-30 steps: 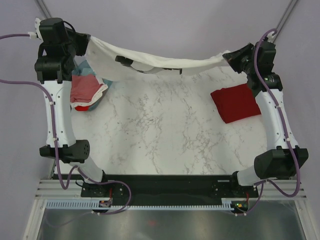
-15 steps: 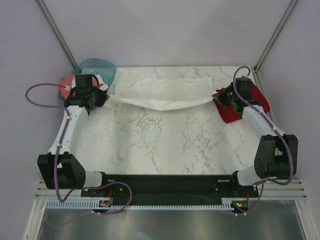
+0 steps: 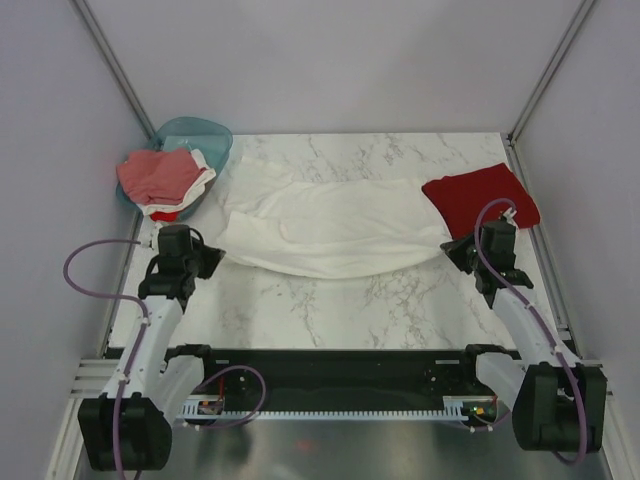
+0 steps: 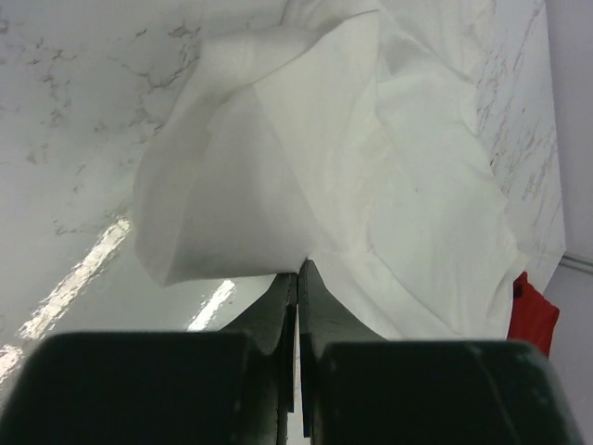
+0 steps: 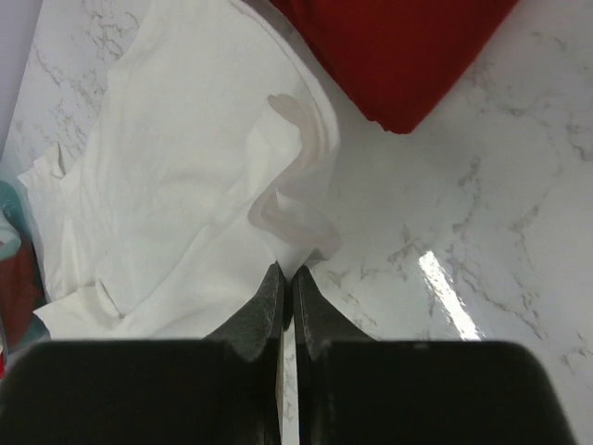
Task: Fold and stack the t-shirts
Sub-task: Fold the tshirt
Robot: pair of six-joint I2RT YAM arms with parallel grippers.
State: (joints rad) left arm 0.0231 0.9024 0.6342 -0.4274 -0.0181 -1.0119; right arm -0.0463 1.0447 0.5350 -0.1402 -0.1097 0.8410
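Pinching the white t-shirt (image 3: 330, 230) at its two near ends, we had the left gripper (image 4: 297, 271) and right gripper (image 5: 286, 272) jaws clamped flat on cloth. Shirt lay spread mid-table, right end just beside the folded dark red t-shirt (image 3: 482, 200). Bare marble table (image 3: 330, 300) ran along its near edge.

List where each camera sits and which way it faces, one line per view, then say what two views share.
Top external: above and behind the bases, looking down on the table; both arms show.
Left wrist: on the left arm, facing along the left gripper, shut on the white t-shirt.
Right wrist: behind the right gripper, also pinching that shirt.
Shared: both wrist views show the dark red t-shirt.
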